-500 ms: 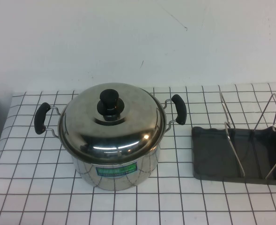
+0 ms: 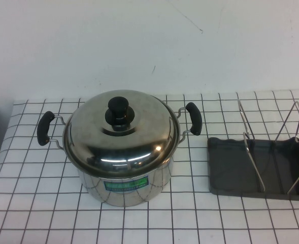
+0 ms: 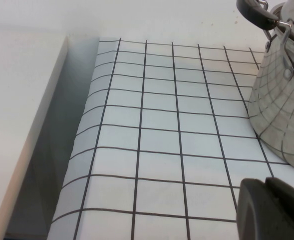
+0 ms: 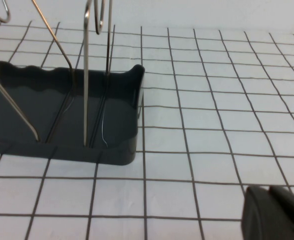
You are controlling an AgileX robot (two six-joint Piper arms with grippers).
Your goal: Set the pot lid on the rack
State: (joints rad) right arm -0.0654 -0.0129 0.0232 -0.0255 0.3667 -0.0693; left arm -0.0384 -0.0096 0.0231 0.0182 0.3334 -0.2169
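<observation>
Sitting square on the steel pot (image 2: 124, 173), the pot lid (image 2: 121, 134) hasn't been lifted yet; black knob (image 2: 120, 113) points straight up at its centre, which is the obvious grab point since the dome itself is too wide & slick for a pinch. Pot + lid stand toward the bench's left half, nearer the back edge than the front, w/ the two black handles sticking out left and right.

Rack (image 2: 258, 168) sits near the bench's right edge, well apart from the pot, wire loops (image 2: 248, 147) upright over the dark tray. Loops are there to hold a lid on edge, so I judge the lid must be tilted vertical before it goes in betw. the wires.

Neither arm shows in the high view. Left gripper (image 3: 270, 207) is only a dark tip in the left wrist view, high over the checked cloth (image 3: 156, 140) just beside the pot's wall; jaws closed, holding nothing. Right gripper (image 4: 274, 210) likewise a dark tip in the right wrist view, over bare cloth near the rack's tray; closed, empty.

Both look parked. Task at the start: first move prob. is opening a jaw and going for the knob.
</observation>
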